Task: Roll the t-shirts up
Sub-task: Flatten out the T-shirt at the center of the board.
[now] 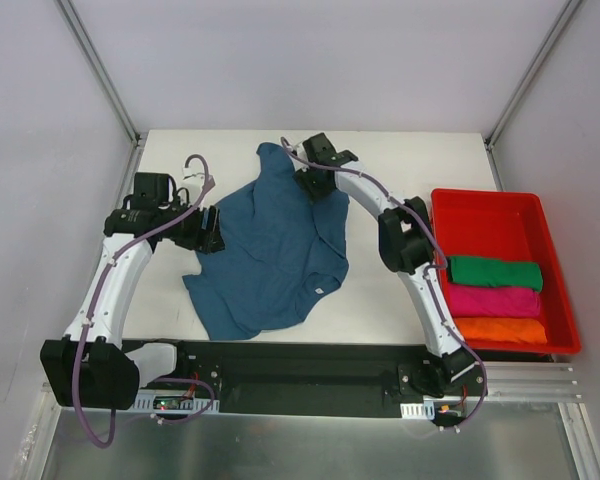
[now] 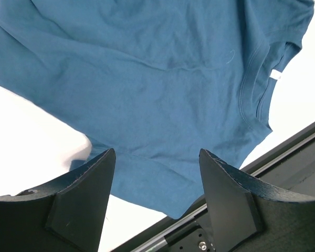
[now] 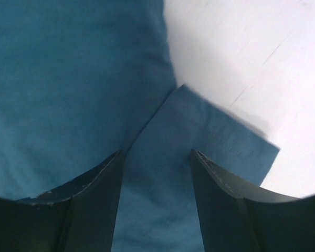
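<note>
The dark teal-blue t-shirt (image 1: 270, 250) is lying spread out and a little rumpled on the middle of the white table (image 1: 420, 170), with its white neck label (image 1: 321, 290) showing toward the near edge. The left pincer (image 1: 212, 230) is hovering at the shirt's left edge, its jaws standing wide apart and gripping nothing. The right pincer (image 1: 310, 185) is sitting over the shirt's far right part, jaws likewise parted, with a flap of blue fabric lying between them. At the right, the red bin (image 1: 490, 225) is holding a rolled green t-shirt (image 1: 495, 272), a magenta-pink t-shirt (image 1: 495, 300) and an orange t-shirt (image 1: 500, 330) side by side.
</note>
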